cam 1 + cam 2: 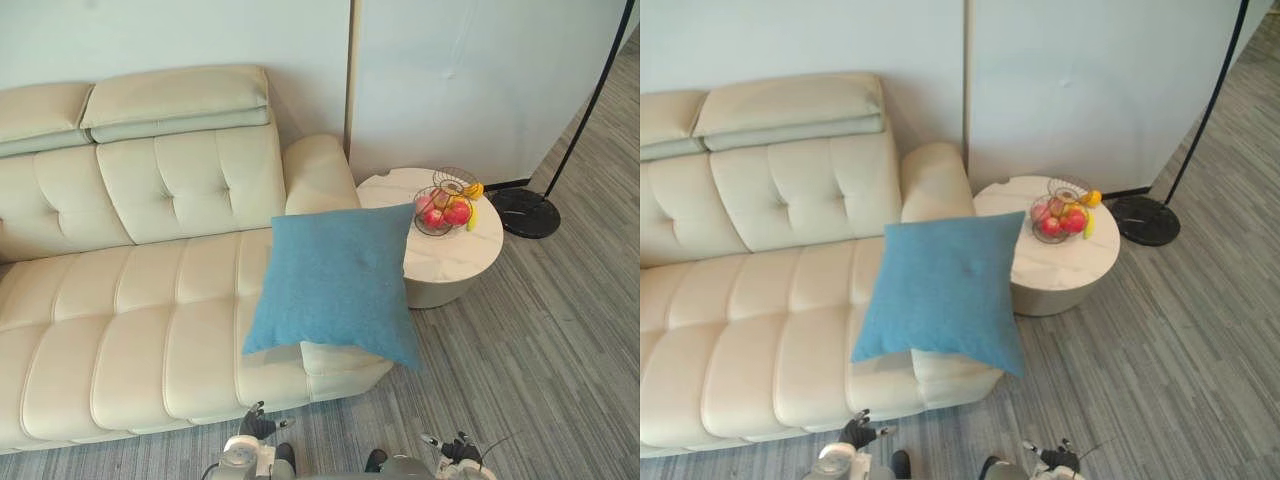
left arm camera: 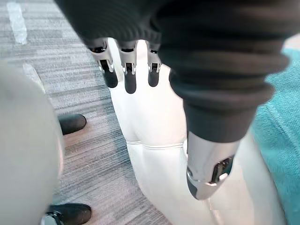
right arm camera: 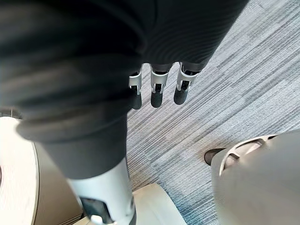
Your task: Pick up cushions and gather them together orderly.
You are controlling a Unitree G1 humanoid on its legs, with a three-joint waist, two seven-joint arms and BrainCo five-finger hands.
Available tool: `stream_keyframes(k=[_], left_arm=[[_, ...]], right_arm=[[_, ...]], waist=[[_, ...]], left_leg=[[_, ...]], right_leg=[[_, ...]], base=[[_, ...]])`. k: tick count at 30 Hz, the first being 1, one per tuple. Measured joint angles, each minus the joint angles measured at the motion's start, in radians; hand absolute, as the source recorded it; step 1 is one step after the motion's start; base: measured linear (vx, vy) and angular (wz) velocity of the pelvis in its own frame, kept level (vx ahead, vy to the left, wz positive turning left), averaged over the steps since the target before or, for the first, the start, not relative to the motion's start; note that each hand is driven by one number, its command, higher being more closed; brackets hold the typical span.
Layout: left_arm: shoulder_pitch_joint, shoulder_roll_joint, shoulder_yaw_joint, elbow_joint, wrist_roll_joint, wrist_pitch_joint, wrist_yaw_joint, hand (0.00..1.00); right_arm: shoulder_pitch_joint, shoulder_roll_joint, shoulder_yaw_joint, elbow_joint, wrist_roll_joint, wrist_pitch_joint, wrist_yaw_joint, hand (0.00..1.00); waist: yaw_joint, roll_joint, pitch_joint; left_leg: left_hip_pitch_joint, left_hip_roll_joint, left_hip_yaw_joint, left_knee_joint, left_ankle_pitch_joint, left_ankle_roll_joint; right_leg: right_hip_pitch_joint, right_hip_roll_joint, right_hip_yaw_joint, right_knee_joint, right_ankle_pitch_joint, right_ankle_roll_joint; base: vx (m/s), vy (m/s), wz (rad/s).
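Head eyes share the sofa (image 1: pixel 150 330) from above; wrist views point floorward.

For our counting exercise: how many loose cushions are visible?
1. The blue cushion lies on the sofa, at its end by the round table; others may be hidden.

Cream leather sofa (image 1: pixel 150 330), blue cushion (image 1: pixel 335 280) lying on its right end, overhanging the seat's front edge

One blue cushion (image 1: pixel 340 280) at the sofa's (image 1: pixel 150 320) right end.
Square, plump, plain teal cloth. It lies tilted over the seat's end in front of the armrest (image 1: pixel 315 170), its lower corner hanging past the sofa's front edge.
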Motion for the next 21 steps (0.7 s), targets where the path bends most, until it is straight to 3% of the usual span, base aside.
stream_keyframes(k=[5,12,15,21], left_arm=[[0.021,0.02,0.049,0.01,-0.02,0.0,0.007,0.0],[0.041,0.096,0.161,-0.179,-0.082,-0.003,0.046,0.0],[0.039,0.118,0.195,-0.274,-0.104,-0.019,0.063,0.0],[0.0,0.125,0.218,-0.448,-0.151,-0.044,0.096,0.0]], right_arm=[[0.001,-0.027,0.0,-0.08,-0.038,0.008,-0.021,0.0],[-0.007,-0.181,0.008,-0.582,-0.149,-0.016,-0.04,0.0],[-0.038,-0.187,0.011,-0.678,-0.156,-0.033,-0.04,0.0],[-0.115,-0.201,0.117,-0.713,-0.112,-0.053,-0.033,0.0]], waist=[[-0.003,-0.005,-0.019],[-0.003,-0.009,-0.024],[-0.005,-0.017,-0.03],[-0.003,-0.029,-0.038]], left_leg=[[0.019,-0.004,-0.008,-0.036,0.01,0.004],[0.017,-0.011,0.005,-0.066,0.011,0.007],[0.018,-0.011,0.016,-0.07,0.011,0.007],[0.015,-0.015,0.02,-0.062,0.011,0.007]], right_leg=[[0.027,0.003,-0.01,-0.025,0.001,0.018],[0.02,0.008,0.012,-0.053,0.025,0.014],[0.019,0.018,0.028,-0.072,0.034,0.01],[0.031,0.019,0.057,-0.112,0.053,0.008]], base=[[-0.01,0.005,0.05],[0.05,0.007,-0.04],[0.13,-0.014,-0.12],[0.07,0.004,-0.03]])
